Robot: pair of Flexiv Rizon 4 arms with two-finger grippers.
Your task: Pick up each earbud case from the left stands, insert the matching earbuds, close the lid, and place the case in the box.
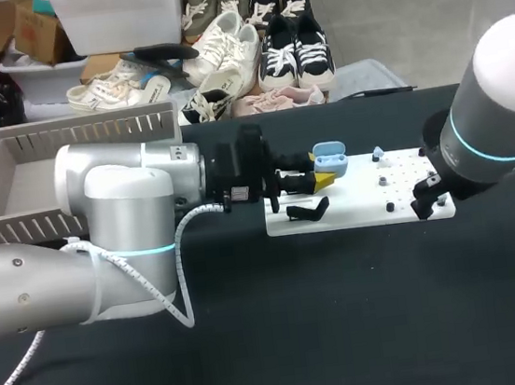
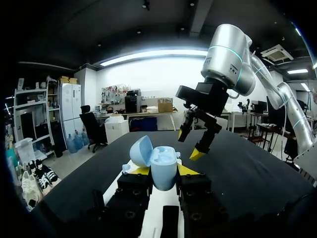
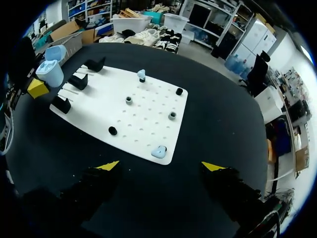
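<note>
Seen from above, clock positions as the overhead camera has them:

- Black counter (image 1: 350,331) carries everything.
- Left arm (image 1: 121,228) comes in from 9 o'clock and reaches across to the board's 9 o'clock end.
- Right arm (image 1: 500,97) comes in from 3 o'clock, wrist over the board's 4 o'clock corner.
- Grey slotted box (image 1: 81,134) sits at 10 o'clock on the counter, partly hidden behind the left arm. Can't see its floor well enough to say what's in it.
- White perforated board (image 1: 354,211) lies flat, just right of centre.
- Left gripper (image 2: 163,170) is clamped on the earbud case (image 1: 329,155). Both yellow tips press its sides, so the gap is one case-width.
- The case is light blue and held upright, above the board's 12 o'clock edge, just left of its middle.
- Its lid (image 2: 140,151) is hinged open and tipped back. Can't tell whether anything sits in the wells.
- Right gripper (image 3: 161,166) is spread wide with nothing between the fingers. It hangs above the counter just off the board's 4 o'clock corner.
- Three black stands (image 3: 78,81) run in a row along the board's 9 o'clock edge, none with a case on it.
- Two light blue earbuds are on the board, well apart. One (image 3: 141,74) is at the 12 o'clock edge. The other (image 3: 159,151) is at the 4 o'clock corner, just ahead of the right gripper.
- Small dark pegs (image 3: 179,91) are scattered over the board's 3 o'clock half.
</note>
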